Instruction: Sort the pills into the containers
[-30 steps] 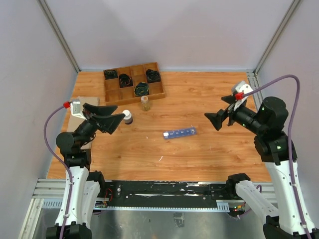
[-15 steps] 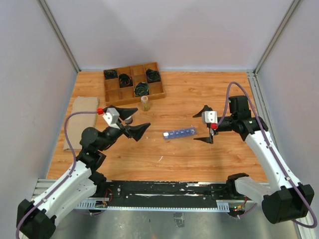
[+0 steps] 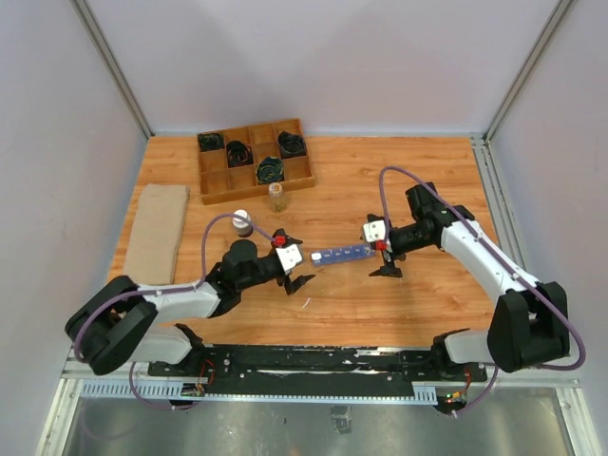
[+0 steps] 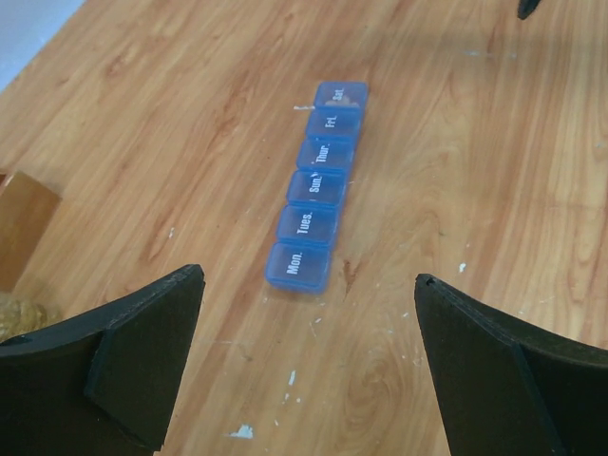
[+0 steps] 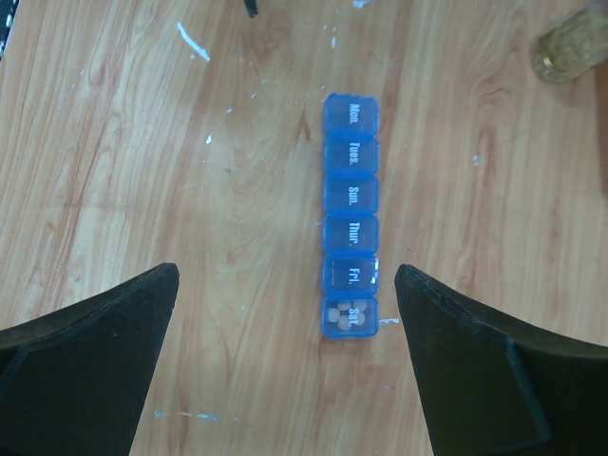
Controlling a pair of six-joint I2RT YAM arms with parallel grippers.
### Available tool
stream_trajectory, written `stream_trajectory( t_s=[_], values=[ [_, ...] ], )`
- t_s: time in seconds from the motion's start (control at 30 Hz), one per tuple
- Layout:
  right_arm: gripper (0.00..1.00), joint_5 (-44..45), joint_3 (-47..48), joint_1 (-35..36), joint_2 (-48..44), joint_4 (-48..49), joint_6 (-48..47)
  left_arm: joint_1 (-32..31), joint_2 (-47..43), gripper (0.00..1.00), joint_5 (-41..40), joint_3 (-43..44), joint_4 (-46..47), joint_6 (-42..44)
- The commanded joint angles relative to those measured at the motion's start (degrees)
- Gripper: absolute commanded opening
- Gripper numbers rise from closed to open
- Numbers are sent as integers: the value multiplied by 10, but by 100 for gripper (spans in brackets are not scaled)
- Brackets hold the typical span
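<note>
The blue pill-organizer strip [image 3: 342, 254] lies mid-table with several labelled compartments, also in the left wrist view [image 4: 318, 185] and the right wrist view [image 5: 351, 218]. Several pale round pills [image 5: 344, 318] show in its "Sat" end compartment. The clear vial with amber pills [image 3: 276, 197] stands upright before the wooden tray and shows at the right wrist view's top right [image 5: 573, 43]. My left gripper [image 3: 296, 260] is open and empty, low at the strip's "Mon" end [image 4: 309, 278]. My right gripper [image 3: 379, 247] is open and empty at the "Sat" end [image 5: 285, 272].
A wooden grid tray [image 3: 255, 157] with black coils sits at the back left. A dark brown bottle with a white cap [image 3: 242, 222] stands just behind my left arm. A tan cloth [image 3: 157, 233] lies at the left edge.
Both arms have swung inward and down from raised poses to the two ends of the strip. The strip, vial and bottle have not moved.
</note>
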Motion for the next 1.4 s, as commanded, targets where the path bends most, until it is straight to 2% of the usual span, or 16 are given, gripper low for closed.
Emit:
stream_trajectory(
  t_s=[0.0, 0.17, 0.37, 0.63, 1.07, 1.37],
  values=[
    [99, 56, 22, 32, 28, -4, 7, 3, 81, 95, 13, 55, 30, 35],
    [99, 78, 25, 50, 35, -2, 22, 13, 132, 93, 27, 74, 27, 43],
    [99, 82, 19, 53, 26, -1, 32, 21, 192, 88, 48, 125, -33, 41],
    [99, 84, 23, 54, 19, 6, 64, 23, 252, 75, 63, 175, -89, 44],
    [99, 78, 26, 43, 14, 10, 86, 28, 304, 64, 80, 211, -100, 48],
    [99, 70, 26, 33, 23, 11, 96, 28, 313, 46, 78, 220, -101, 49]
  ],
)
